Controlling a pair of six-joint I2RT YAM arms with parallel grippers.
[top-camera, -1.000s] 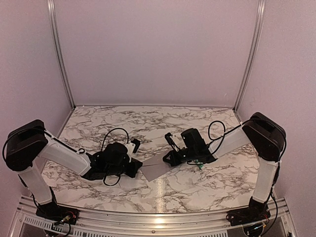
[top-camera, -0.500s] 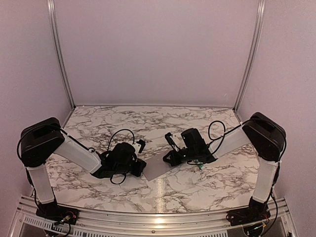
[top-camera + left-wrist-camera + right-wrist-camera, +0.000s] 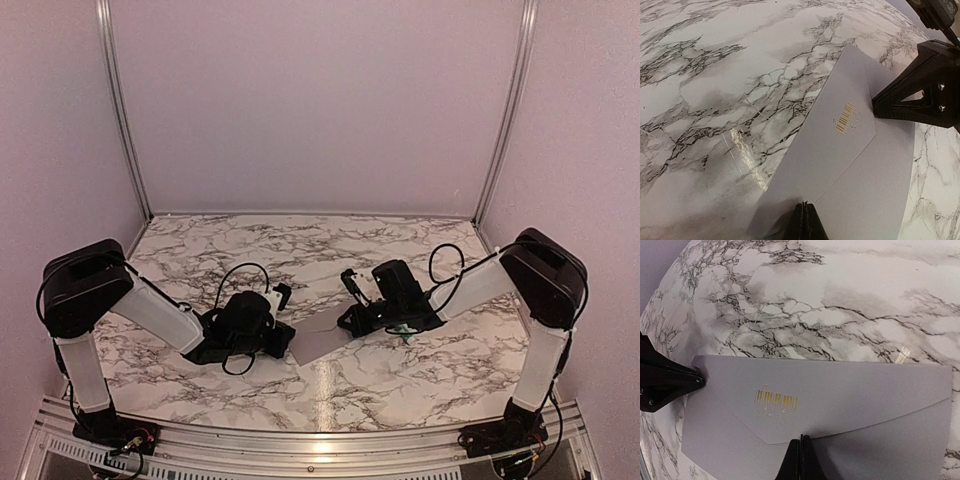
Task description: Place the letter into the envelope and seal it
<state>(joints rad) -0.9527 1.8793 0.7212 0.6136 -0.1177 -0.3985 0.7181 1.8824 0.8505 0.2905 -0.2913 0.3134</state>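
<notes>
The grey envelope (image 3: 318,341) lies flat on the marble table between the two arms, its pointed flap folded down, with a gold barcode mark on the flap (image 3: 777,400). My left gripper (image 3: 806,209) is shut, its tips pressing on the envelope beside the flap's edge at one end. My right gripper (image 3: 801,441) is shut, its tips pressing down at the flap's edge. Each gripper shows in the other's wrist view: the right gripper (image 3: 879,104) and the left gripper (image 3: 699,380) both touch the envelope (image 3: 860,165). The letter is not in view.
A small green-white tube (image 3: 404,334) lies on the table just right of the right gripper. The marble table (image 3: 300,250) extends behind the envelope to the back wall, and an aluminium rail (image 3: 320,440) runs along its near edge.
My left arm has swung right and brought its shut gripper onto the envelope's left end. My right gripper has shifted slightly right along the envelope.
</notes>
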